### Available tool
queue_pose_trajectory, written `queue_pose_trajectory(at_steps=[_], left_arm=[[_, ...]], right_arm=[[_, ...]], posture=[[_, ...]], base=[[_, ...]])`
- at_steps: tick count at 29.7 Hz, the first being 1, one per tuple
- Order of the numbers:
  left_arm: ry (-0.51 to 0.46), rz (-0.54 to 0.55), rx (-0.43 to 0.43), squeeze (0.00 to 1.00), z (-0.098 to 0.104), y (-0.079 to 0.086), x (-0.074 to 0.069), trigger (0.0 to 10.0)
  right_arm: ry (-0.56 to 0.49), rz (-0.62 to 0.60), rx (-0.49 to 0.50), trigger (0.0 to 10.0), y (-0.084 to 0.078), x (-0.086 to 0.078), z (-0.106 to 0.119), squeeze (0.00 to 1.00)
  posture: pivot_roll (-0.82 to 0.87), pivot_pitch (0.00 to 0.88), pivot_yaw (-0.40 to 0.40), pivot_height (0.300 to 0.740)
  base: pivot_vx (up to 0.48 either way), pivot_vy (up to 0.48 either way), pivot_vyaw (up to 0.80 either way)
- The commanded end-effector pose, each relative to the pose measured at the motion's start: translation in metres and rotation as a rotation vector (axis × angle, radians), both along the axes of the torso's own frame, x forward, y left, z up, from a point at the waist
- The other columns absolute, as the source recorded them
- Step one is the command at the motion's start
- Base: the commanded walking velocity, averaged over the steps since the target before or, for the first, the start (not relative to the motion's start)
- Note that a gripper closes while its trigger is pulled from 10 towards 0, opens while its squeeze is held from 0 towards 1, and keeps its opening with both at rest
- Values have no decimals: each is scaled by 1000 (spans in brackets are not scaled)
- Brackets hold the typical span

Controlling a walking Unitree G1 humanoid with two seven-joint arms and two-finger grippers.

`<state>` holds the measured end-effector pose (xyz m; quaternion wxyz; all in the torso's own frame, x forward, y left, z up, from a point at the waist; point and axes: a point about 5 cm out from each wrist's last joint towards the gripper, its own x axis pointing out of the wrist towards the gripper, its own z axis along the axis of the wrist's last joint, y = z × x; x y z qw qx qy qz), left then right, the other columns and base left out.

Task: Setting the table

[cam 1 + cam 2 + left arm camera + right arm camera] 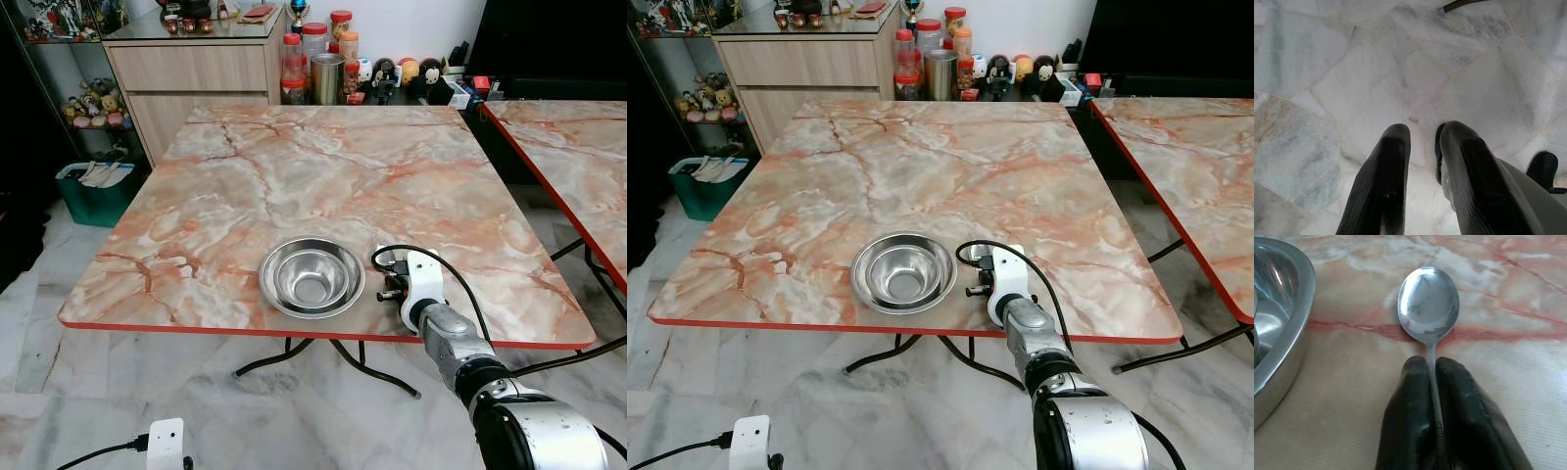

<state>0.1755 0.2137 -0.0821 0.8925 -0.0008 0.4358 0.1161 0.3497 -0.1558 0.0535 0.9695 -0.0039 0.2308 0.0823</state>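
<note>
From the head, a steel bowl (312,276) sat near the front edge of the marble table (323,166), a smaller steel bowl inside it, with the right arm reaching over the edge just beside it. The right gripper (1432,369) pinched a spoon (1428,301) by its handle, over the tabletop beside the bowl's rim. The left gripper (1422,142) hung over the tiled floor (1352,73), fingers slightly parted and holding nothing.
</note>
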Motion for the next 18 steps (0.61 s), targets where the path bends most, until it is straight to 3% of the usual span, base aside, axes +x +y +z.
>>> queue_pose_trajectory(at_steps=[1, 11, 12, 18], left_arm=[[-1, -10, 15, 0, 1, 2, 2, 10000], [-11, -15, 18, 0, 3, 1, 5, 10000], [-14, -15, 18, 0, 3, 1, 5, 10000], [-19, -14, 11, 0, 4, 0, 7, 10000]], right_arm=[[-2, -7, -3, 10000, -2, 0, 0, 1000], [-1, -7, -8, 10000, -1, -1, -1, 1000], [-3, -12, -12, 10000, -2, 0, -1, 0], [-37, -23, -26, 10000, -5, 3, 5, 0]], posture=[[84, 0, -10, 740], [88, 0, -7, 740], [88, 0, -7, 740], [88, 0, -8, 740]], base=[[0, 0, 0], [0, 0, 0], [0, 0, 0], [0, 0, 0]])
